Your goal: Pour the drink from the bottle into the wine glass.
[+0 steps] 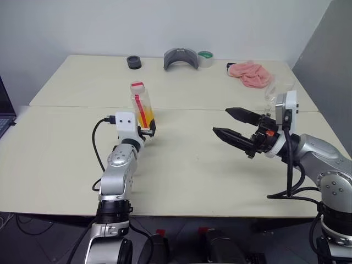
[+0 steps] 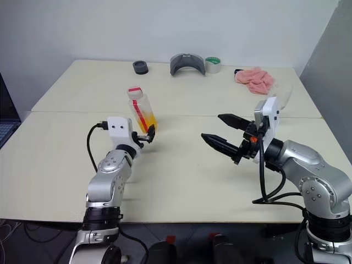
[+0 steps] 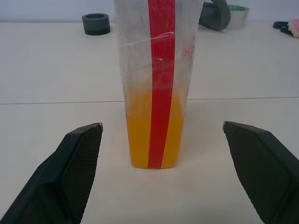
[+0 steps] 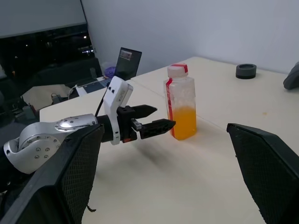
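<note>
The bottle [image 3: 156, 84] stood upright on the pale surface [image 1: 192, 176], the drink [image 3: 154, 133] filling roughly its lower third, just ahead of the left gripper [image 1: 149, 130], whose jaws were spread wide and clear of it. The right gripper [image 1: 234, 125] hovered well to the side, jaws released and empty. The right wrist view showed a laptop [image 4: 127, 60] beyond. Farther back, behind the right gripper, the wine glass [image 1: 273, 91] stood faintly visible near a pink cloth [image 1: 250, 73].

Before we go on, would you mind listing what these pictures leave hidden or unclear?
- Wine glass: in the right eye view the right tool's camera housing hides its lower part; stem only faint in the left eye view.
- Bottle: cap cut off by the left wrist view's edge.
- Bottle's base: hidden in the head views behind the left tool.
- Whether the cap is sealed: too small to tell.
</note>
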`<state>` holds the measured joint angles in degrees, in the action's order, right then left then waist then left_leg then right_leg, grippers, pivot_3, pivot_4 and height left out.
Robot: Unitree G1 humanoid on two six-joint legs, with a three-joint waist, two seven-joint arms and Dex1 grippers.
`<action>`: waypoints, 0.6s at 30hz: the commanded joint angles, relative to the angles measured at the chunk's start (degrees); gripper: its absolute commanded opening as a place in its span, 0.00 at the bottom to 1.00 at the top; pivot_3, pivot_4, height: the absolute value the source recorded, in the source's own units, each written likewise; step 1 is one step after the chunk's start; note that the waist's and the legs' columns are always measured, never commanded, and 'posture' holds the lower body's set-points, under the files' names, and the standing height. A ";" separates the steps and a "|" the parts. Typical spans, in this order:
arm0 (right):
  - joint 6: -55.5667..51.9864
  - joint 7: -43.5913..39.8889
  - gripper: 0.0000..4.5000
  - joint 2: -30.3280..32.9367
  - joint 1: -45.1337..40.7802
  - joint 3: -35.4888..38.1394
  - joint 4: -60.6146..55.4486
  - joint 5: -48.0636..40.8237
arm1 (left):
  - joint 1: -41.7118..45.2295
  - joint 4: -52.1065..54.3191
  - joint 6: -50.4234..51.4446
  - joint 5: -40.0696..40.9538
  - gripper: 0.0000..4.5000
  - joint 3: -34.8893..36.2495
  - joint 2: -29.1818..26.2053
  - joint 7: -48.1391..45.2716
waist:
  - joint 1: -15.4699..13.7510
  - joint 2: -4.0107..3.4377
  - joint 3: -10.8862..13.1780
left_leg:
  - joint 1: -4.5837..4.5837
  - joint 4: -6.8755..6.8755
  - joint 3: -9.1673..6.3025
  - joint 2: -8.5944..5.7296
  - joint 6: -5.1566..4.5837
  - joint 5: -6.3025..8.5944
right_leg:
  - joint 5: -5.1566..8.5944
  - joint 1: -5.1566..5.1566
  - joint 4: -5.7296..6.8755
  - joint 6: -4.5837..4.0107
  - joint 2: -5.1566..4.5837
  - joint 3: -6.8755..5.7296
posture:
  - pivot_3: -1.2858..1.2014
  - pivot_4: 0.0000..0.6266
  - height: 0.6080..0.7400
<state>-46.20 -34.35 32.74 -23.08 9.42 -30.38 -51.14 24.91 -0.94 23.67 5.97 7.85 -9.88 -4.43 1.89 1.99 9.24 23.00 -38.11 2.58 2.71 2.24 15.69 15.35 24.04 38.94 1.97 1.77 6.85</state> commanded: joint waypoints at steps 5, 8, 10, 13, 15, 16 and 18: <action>0.23 1.67 1.00 0.04 -1.31 0.49 -1.90 -1.99 | 5.34 -5.41 -3.69 0.15 0.99 0.89 -1.57 -0.88 | -0.02 0.00 0.00 | 0.00 0.00 0.00 0.00 0.00 0.00 | 0.00 0.00 0.00 0.00 0.00 -0.01 | 0.52 0.24 1.00; 0.23 2.28 1.00 -0.15 -1.56 0.30 -2.02 -2.19 | 7.76 -8.85 -5.29 0.22 0.99 0.92 -1.95 -1.17 | -0.05 0.00 0.00 | 0.02 0.00 -0.01 0.00 0.00 0.00 | 0.00 0.01 0.00 0.00 0.00 -0.02 | 0.52 0.24 1.00; 0.35 2.64 1.00 -0.18 -1.60 0.23 -2.06 -2.10 | 9.64 -11.49 -6.75 0.02 0.99 0.82 -2.18 -1.44 | -0.05 0.00 0.00 | 0.03 -0.01 -0.01 -0.01 0.00 0.00 | 0.00 0.01 0.00 0.00 0.00 -0.02 | 0.52 0.24 1.00; 0.48 3.14 1.00 -0.25 -1.76 0.16 -2.04 -2.01 | 12.49 -15.27 -8.70 -0.43 0.99 0.61 -2.65 -1.83 | -0.05 0.00 0.00 | 0.03 -0.01 -0.02 0.00 0.00 0.00 | 0.00 0.01 0.00 0.00 0.00 -0.04 | 0.52 0.24 1.00; 0.59 3.46 1.00 -0.33 -1.93 0.00 -1.98 -1.93 | 14.59 -18.14 -10.00 -0.42 0.99 0.75 -2.94 -2.00 | -0.05 0.00 0.00 | 0.02 -0.01 -0.01 0.00 0.00 0.00 | 0.00 0.01 0.00 0.00 0.00 -0.03 | 0.52 0.24 1.00; 0.65 3.62 1.00 -0.37 -1.99 -0.04 -1.97 -1.92 | 15.55 -19.58 -10.77 -0.46 0.99 0.75 -3.12 -2.19 | -0.05 0.00 0.00 | 0.03 -0.01 -0.01 0.00 0.00 0.00 | 0.00 0.01 0.00 0.00 0.00 -0.03 | 0.52 0.24 1.00; 0.76 3.89 1.00 -0.36 -2.00 -0.06 -2.01 -1.90 | 17.53 -22.74 -12.72 -0.98 0.99 0.37 -3.73 -2.66 | -0.06 0.00 0.00 | 0.03 -0.01 -0.01 0.00 0.00 0.00 | 0.00 0.01 0.00 0.00 0.00 -0.04 | 0.52 0.24 1.00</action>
<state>-46.54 -30.86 32.48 -23.78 8.83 -30.74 -52.53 40.40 -22.91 13.57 5.38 8.24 -12.74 -6.55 1.84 1.99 9.24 23.03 -38.13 2.57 2.70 2.24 15.68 15.35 24.06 38.94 1.97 1.77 6.81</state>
